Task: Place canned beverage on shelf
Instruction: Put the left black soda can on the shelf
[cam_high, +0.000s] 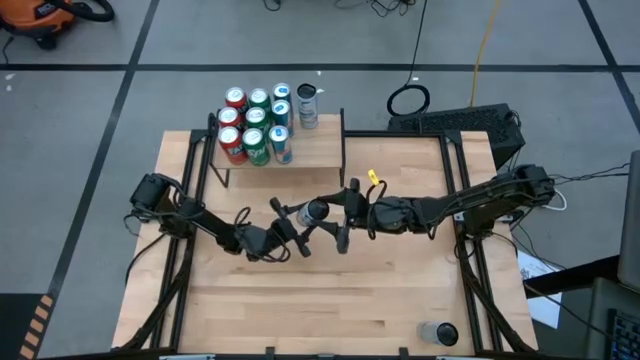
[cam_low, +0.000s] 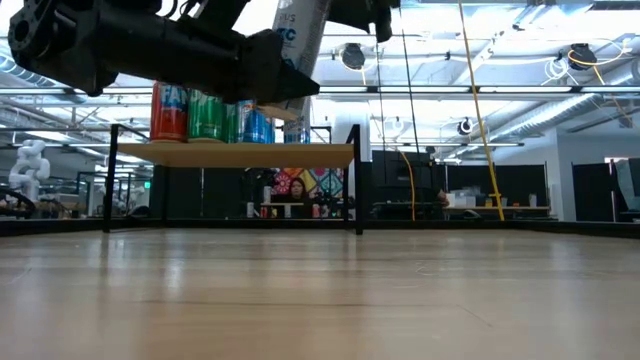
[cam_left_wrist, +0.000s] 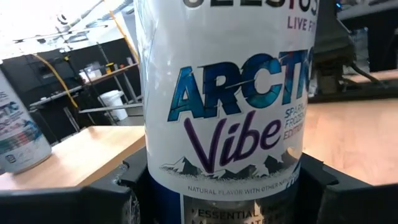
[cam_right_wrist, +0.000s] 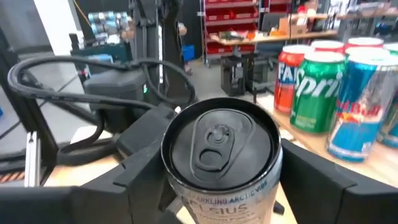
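Observation:
A tall white and blue can (cam_high: 315, 212) marked "Arctic Vibe" (cam_left_wrist: 230, 112) hangs high over the table's middle. My left gripper (cam_high: 306, 224) is shut on its lower body. My right gripper (cam_right_wrist: 221, 180) comes in level from the table's right. Its fingers stand close on either side of the can's upper end, just below the dark lid (cam_right_wrist: 219, 140). The shelf (cam_high: 318, 152) stands at the far edge on black uprights and carries several cans (cam_high: 255, 125) on its left part. A tall can (cam_high: 307, 105) stands at its far right corner. My left gripper pinches the can's lower body (cam_left_wrist: 155, 186) between its two fingers (cam_left_wrist: 134, 180), which lie level across it, coming from the table's left. The can is clear of the table, nearly upright with a slight tilt (cam_low: 300, 35). My right gripper: I cannot tell whether its fingers (cam_right_wrist: 143, 171) touch the can.
One more can (cam_high: 437, 333) stands near the table's near right corner. Black frame rails (cam_high: 465, 215) run along both sides of the table. Bare wood lies between the shelf and the near edge.

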